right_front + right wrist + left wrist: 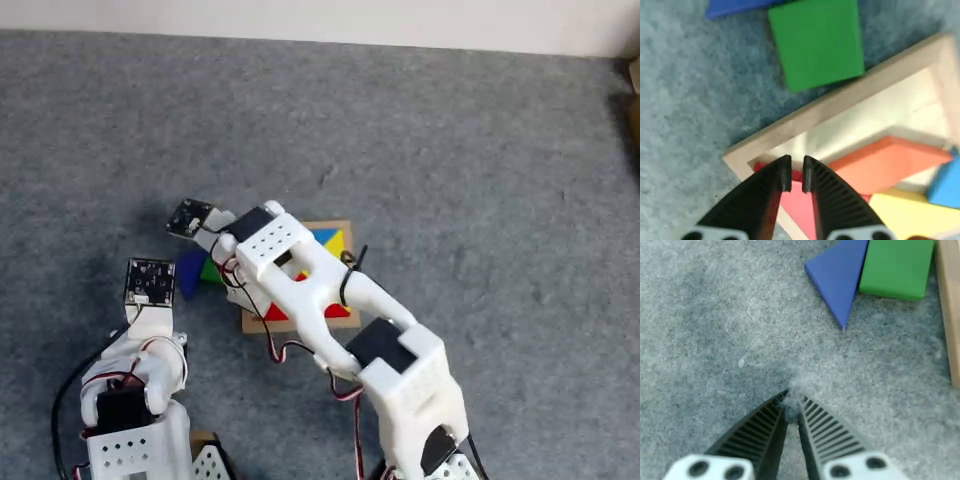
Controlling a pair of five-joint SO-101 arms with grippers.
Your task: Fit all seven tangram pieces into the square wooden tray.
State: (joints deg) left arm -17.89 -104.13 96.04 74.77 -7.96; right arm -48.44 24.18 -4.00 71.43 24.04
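Observation:
The square wooden tray (840, 102) holds a red piece (795, 202), an orange piece (885, 162), a yellow piece (910, 212) and a light blue piece (945, 182). My right gripper (796, 172) hangs slightly open just above the tray's corner, over the red piece. A green piece (815, 40) and a dark blue triangle (840, 275) lie side by side on the carpet just outside the tray. My left gripper (792, 402) is shut over bare carpet, short of the blue triangle's tip. In the high view the right arm (330, 290) covers most of the tray (345, 318).
Grey carpet (450, 150) covers the whole table, with open room beyond and to the right of the tray. The left arm (140, 370) stands at the front left, close beside the right arm's wrist.

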